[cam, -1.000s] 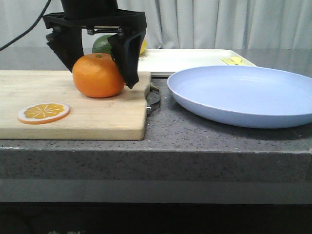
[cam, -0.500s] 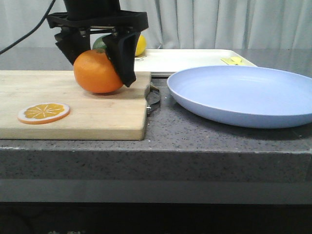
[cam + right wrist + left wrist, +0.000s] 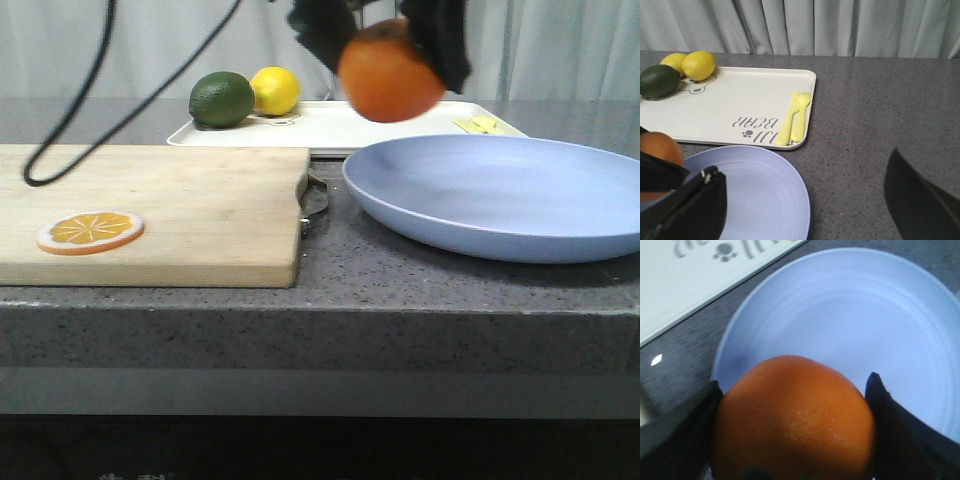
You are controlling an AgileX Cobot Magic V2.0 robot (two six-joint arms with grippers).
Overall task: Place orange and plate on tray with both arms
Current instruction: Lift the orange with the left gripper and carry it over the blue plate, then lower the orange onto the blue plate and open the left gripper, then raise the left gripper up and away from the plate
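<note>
I see the orange (image 3: 391, 72) — round, dimpled, deep in colour — held in the air, clamped by my left gripper (image 3: 792, 435) above the pale blue plate (image 3: 500, 195). The cream tray (image 3: 725, 102) lies at the plate's twelve o'clock. My right gripper (image 3: 805, 200) hangs with jaws spread, holding nothing.

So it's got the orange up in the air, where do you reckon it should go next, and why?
Probably down, to set the orange on the plate. The left gripper holds it between its jaws, hanging over the plate, not the tray. The tray lies just behind, with bare space between the lime and the yellow cutlery.
</note>
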